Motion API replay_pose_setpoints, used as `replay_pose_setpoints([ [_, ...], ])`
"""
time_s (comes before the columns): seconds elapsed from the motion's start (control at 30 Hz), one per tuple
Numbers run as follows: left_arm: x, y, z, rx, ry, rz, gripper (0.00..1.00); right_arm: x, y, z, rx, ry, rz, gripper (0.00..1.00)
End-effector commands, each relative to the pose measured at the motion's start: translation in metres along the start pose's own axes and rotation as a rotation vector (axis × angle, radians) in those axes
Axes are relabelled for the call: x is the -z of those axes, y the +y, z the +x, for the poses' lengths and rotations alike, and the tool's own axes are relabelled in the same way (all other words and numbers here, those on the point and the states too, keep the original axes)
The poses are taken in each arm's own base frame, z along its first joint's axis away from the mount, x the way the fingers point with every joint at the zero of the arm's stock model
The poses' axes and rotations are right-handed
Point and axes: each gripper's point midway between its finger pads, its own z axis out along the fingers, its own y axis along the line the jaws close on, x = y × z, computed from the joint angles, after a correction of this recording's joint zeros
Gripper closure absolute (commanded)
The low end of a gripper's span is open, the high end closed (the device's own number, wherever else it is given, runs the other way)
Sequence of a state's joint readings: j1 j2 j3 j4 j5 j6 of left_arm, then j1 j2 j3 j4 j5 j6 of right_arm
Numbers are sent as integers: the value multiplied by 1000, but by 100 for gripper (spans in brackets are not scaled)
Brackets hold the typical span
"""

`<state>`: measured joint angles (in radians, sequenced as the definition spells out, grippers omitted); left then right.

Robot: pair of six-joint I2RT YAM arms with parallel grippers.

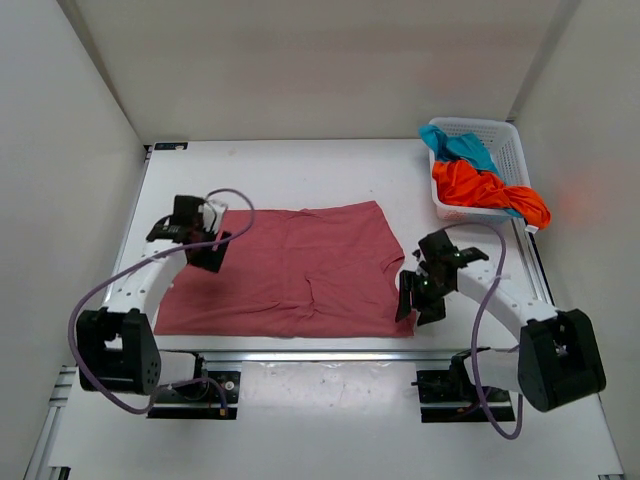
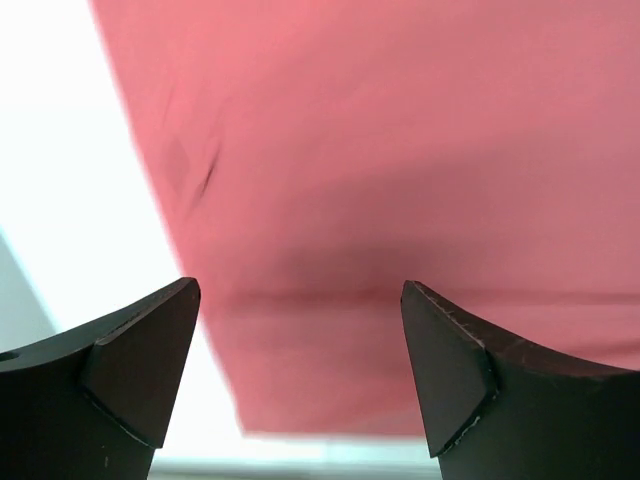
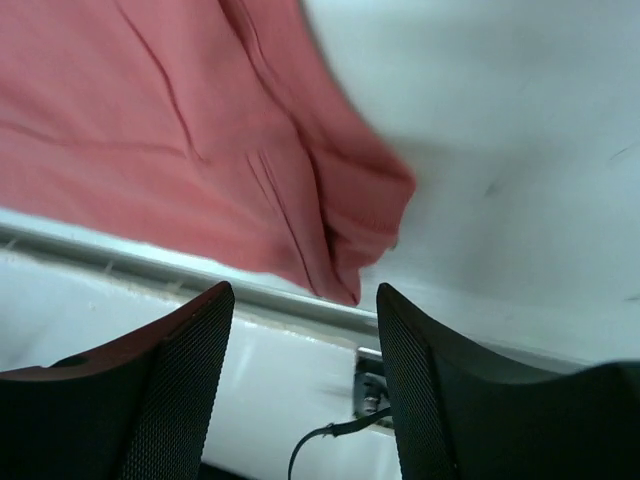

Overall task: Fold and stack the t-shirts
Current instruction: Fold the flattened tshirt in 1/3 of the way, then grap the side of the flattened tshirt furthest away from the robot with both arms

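The rose-pink t-shirt (image 1: 290, 270) lies folded flat in the middle of the table, a rough rectangle with a few creases. My left gripper (image 1: 213, 252) hangs open over its upper left edge; in the left wrist view the pink cloth (image 2: 400, 150) fills the space beyond the jaws (image 2: 300, 330) and nothing is between them. My right gripper (image 1: 420, 297) stands open just off the shirt's lower right corner (image 3: 350, 250), empty (image 3: 305, 320). The orange t-shirt (image 1: 480, 188) and the teal-blue t-shirt (image 1: 462, 147) lie crumpled in the basket.
A white lattice basket (image 1: 510, 140) stands at the back right of the table. An aluminium rail (image 1: 300, 354) runs along the near table edge, just below the shirt's lower hem. White walls enclose the table on three sides.
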<state>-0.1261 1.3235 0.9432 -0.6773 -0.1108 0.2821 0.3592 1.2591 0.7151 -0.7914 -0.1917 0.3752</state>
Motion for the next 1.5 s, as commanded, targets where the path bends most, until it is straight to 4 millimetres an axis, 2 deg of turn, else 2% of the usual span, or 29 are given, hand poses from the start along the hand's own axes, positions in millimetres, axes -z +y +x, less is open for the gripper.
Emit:
replay_pose_setpoints([
  [0.0, 6, 35, 74, -13, 181, -134, 7, -4, 22, 9, -84, 0, -147, 35],
  [0.03, 5, 41, 82, -8, 188, -166, 7, -7, 20, 10, -92, -10, -159, 36],
  [0.07, 6, 52, 100, -14, 222, -219, 7, -11, 17, 14, -95, -1, -149, 35],
  [0.13, 6, 59, 126, -32, 270, -259, 8, -17, 15, 13, -91, 0, -147, 37],
  [0.2, 5, 63, 140, -23, 289, -275, 6, -23, 10, 15, -93, 23, -138, 39],
  [0.37, 2, 63, 157, -35, 322, -273, 5, -34, 10, 8, -81, 36, -130, 49],
  [0.4, 0, 60, 159, -46, 326, -268, 6, -36, 7, 10, -80, 48, -123, 59],
  [0.47, 0, 61, 162, -43, 329, -271, 14, -36, 3, 9, -109, 48, -120, 84],
  [0.53, -2, 60, 161, -70, 316, -268, 37, -34, 1, 15, -137, 54, -136, 100],
  [0.57, -1, 60, 167, -84, 337, -281, 44, -34, -3, 16, -164, 56, -132, 100],
  [0.67, 0, 59, 162, -119, 328, -265, 83, -21, -3, 11, -185, 22, -114, 100],
  [0.73, 3, 53, 165, -150, 350, -229, 99, -13, -9, 13, -234, 35, -78, 100],
  [0.8, 9, 49, 166, -168, 356, -186, 100, -5, -13, 33, -295, 121, -68, 100],
  [0.83, 11, 45, 167, -178, 360, -157, 100, -6, -17, 37, -328, 137, -60, 100],
  [0.9, 16, 44, 165, -190, 358, -141, 100, 0, -8, 47, -316, 191, -70, 100],
  [0.97, 21, 41, 168, -202, 383, -131, 100, 2, -10, 58, -322, 255, -26, 100],
  [1.03, 23, 40, 169, -208, 389, -120, 100, 1, -10, 65, -323, 290, -27, 90],
  [1.1, 25, 42, 171, -203, 405, -120, 96, 3, -10, 58, -327, 266, -27, 65],
  [1.13, 27, 42, 173, -205, 414, -123, 94, 7, -13, 53, -317, 244, -20, 61],
  [1.2, 30, 47, 163, -181, 391, -137, 82, 16, -15, 37, -308, 190, -17, 56],
  [1.23, 33, 52, 154, -159, 366, -154, 77, 26, -12, 20, -271, 146, -21, 56],
  [1.27, 35, 54, 149, -144, 354, -155, 66, 36, -10, 4, -245, 116, -9, 57],
  [1.3, 37, 61, 131, -110, 297, -169, 59, 48, -3, -20, -187, 67, -16, 58],
  [1.33, 43, 67, 111, -70, 231, -184, 57, 55, 0, -30, -166, 51, -10, 60],
  [1.37, 43, 74, 97, -37, 184, -202, 54, 66, 10, -54, -100, 16, -13, 61],
  [1.4, 46, 82, 72, 9, 105, -221, 51, 77, 22, -80, -43, -21, -21, 61],
  [1.43, 55, 92, 48, 52, 28, -242, 50, 80, 28, -92, -16, -34, -15, 62],
  [1.47, 51, 94, 29, 54, -25, -241, 48, 87, 40, -119, 23, -68, -20, 62],
])
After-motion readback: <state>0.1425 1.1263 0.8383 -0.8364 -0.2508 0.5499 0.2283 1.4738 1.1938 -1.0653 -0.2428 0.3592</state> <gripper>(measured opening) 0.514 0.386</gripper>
